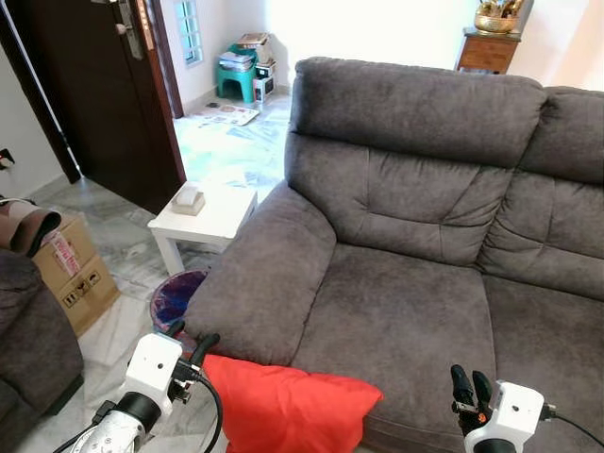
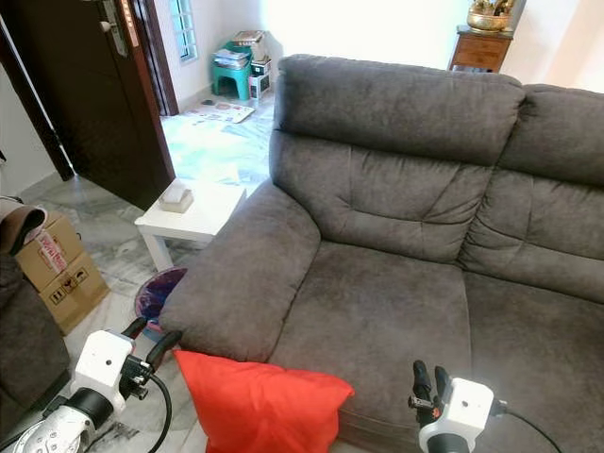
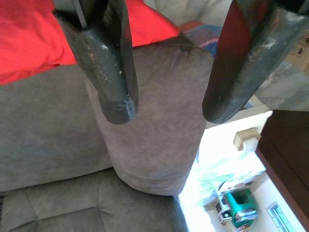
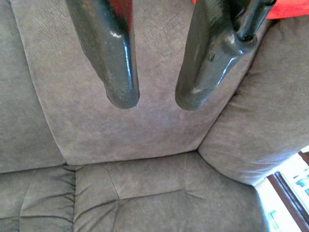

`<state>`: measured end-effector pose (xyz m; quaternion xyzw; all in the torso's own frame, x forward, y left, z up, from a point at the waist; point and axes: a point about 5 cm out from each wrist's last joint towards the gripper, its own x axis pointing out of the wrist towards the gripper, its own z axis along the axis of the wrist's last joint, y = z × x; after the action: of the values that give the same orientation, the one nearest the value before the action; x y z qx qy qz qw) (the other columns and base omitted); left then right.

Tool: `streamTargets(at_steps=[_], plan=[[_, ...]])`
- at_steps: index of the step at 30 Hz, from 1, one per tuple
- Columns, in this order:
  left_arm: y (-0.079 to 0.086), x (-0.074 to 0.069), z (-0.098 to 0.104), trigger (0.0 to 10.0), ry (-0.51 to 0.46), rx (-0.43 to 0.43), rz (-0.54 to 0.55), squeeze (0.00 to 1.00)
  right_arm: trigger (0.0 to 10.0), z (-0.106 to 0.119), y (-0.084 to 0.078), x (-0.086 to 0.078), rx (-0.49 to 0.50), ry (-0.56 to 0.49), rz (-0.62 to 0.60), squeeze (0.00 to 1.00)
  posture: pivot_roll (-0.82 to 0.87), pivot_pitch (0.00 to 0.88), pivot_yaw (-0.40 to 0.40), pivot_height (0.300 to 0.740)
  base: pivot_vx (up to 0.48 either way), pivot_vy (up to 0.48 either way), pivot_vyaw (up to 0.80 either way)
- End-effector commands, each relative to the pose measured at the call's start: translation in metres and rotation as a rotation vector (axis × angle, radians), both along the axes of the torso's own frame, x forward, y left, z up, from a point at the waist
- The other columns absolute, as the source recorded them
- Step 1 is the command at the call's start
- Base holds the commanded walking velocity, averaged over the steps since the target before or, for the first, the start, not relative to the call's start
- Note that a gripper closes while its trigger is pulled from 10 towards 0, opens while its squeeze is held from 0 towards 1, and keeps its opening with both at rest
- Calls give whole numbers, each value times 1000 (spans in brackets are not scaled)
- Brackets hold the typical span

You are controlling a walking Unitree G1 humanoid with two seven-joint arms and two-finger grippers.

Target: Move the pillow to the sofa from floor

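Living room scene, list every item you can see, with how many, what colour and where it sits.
pillow: one, red, at the sofa's front edge between the two grippers
sofa: one, dark grey, ahead
side table: one, white, left of the sofa arm
small box: one, beige, on the side table
bin: one, purple liner, by the sofa arm
cardboard box: one, brown, far left
stool: one, green, far room
door: one, dark brown, open
left gripper: open, beside the pillow
right gripper: open, over the seat

A plump red pillow [image 1: 283,408] lies low against the front edge of the grey sofa [image 1: 406,311], below its armrest.
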<state>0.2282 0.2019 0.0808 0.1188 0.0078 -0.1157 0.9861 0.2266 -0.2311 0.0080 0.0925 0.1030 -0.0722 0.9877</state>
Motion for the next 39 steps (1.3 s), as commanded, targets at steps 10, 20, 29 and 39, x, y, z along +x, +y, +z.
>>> streamTargets(at_steps=[10, 20, 29, 39], plan=[[12, -4, 3, 10000, -1, -1, 17, 0, 10000, 10, -1, 8, -14, -45, 8, 0, 112, 66, -21, 700, 0, 0, 0], [10, -1, 8, 10000, -19, -73, 26, 0, 10000, 8, -2, 11, -24, -10, 15, 0, 112, 64, -23, 687, 0, 0, 0], [10, -4, 7, 10000, -12, -88, 16, 0, 10000, 7, 1, 13, -31, -14, 31, 0, 120, 63, -25, 674, 0, 0, 0], [10, -4, 5, 10000, 5, -84, 18, 0, 10000, 6, 2, 14, -29, 5, 44, 0, 117, 64, -22, 674, 0, 0, 0]])
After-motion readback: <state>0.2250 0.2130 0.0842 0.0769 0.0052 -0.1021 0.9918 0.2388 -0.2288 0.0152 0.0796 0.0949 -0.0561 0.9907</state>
